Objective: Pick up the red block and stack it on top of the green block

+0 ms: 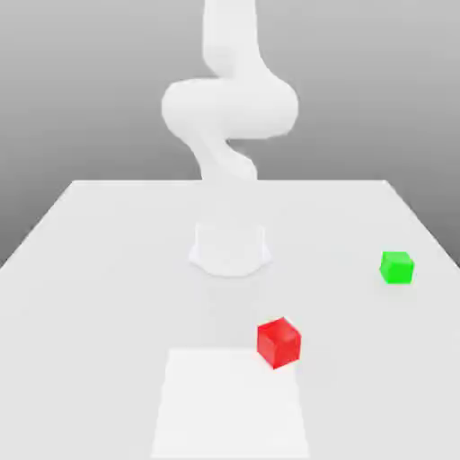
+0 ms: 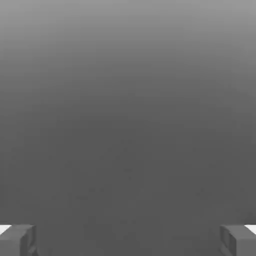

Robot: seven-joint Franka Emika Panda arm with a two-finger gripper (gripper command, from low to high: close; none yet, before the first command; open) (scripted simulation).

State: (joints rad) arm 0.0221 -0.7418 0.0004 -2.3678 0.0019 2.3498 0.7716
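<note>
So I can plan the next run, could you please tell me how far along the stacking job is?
Nothing looks done yet: the red block sits on the table by the pale square, apart from the green block. Nothing is in hand; the tool is open and empty. Left to do: grasp the red block, lift it and stack it on the green one.

We see our white, smooth-jointed robot arm (image 1: 230,108) rising upright from its base, bulging sideways at mid-height — and our grey two-fingered claw (image 2: 128,241) stands wide open, its fingers far apart, nothing between them.
</note>
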